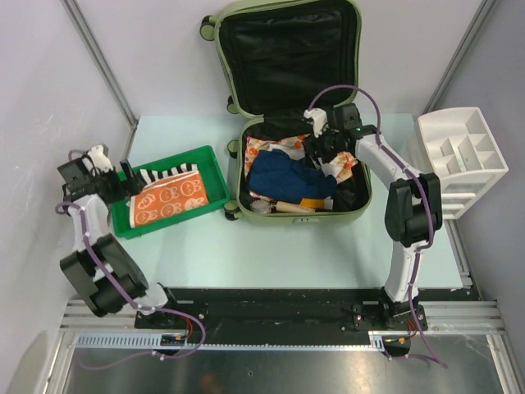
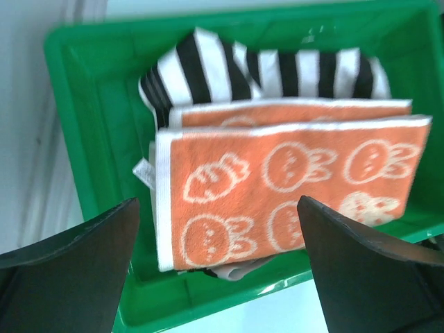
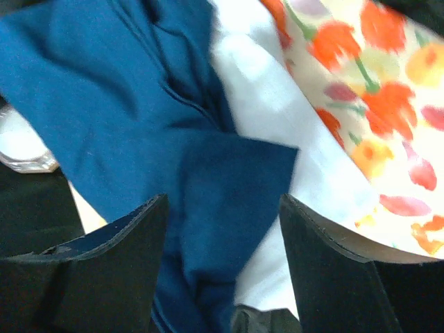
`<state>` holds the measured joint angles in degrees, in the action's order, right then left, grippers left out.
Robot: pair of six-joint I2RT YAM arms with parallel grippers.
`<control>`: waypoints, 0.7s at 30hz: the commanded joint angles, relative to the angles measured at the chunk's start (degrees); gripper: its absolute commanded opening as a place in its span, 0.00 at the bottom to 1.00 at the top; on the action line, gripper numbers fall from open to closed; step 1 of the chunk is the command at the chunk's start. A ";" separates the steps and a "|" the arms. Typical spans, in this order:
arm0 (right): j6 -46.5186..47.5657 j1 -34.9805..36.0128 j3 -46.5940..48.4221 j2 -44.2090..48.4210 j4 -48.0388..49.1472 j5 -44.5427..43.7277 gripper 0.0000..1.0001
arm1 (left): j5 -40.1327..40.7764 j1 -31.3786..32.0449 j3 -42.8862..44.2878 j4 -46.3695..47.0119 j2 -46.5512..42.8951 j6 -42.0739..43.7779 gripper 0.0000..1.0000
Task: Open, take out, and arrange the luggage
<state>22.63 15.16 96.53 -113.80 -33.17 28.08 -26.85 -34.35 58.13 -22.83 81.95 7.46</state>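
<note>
At the far middle of the table (image 1: 287,254) the luggage (image 1: 328,218) lies flat and unzipped, its lid tipped back against the rear wall so the black lining faces up; the opening step looks done

Off to the left, a green tray (image 2: 69,104) holds two folded pieces: a black-and-white striped cloth (image 2: 277,69) at the back and an orange towel (image 2: 291,173) with white cartoon prints lying partly over it. The left gripper (image 2: 216,208) hangs just above that towel with its fingers spread wide and nothing between them, so I judge these two pieces to be unpacked and set down

Unpacking is far from finished. The lower shell holds a crumpled blue garment (image 1: 283,176), a white cloth with orange flowers (image 3: 388,90) beside and partly under it, and near the front wall a small round jar (image 1: 260,205) and a tan bar-shaped item (image 1: 295,208) I cannot identify. The right gripper (image 3: 223,201) is above the blue garment, jaws apart and not yet around any fold; I see no pinch on the fabric

On the right edge a white compartmented organizer (image 1: 459,156) stands apart from the case, and I can make out nothing from the case in it. My estimate is that roughly a third of the contents are out, with the clothes and small items left to lift and arrange
</note>
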 commanded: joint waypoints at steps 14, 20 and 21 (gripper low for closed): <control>5.74 20.43 -2.05 -5.28 15.76 -5.31 0.65 | 8.82 25.62 7.35 1.38 -10.32 -10.01 1.00; 10.32 20.88 -3.19 -8.72 15.50 -11.72 0.73 | 7.78 31.61 7.61 1.65 -7.43 -13.78 1.00; 11.02 20.70 -3.28 -8.90 15.50 -11.73 0.73 | 7.78 32.23 7.79 1.65 -6.64 -14.31 1.00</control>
<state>29.98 36.42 94.13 -121.75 -18.24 20.82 -20.08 -4.51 63.40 -21.80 73.21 -2.90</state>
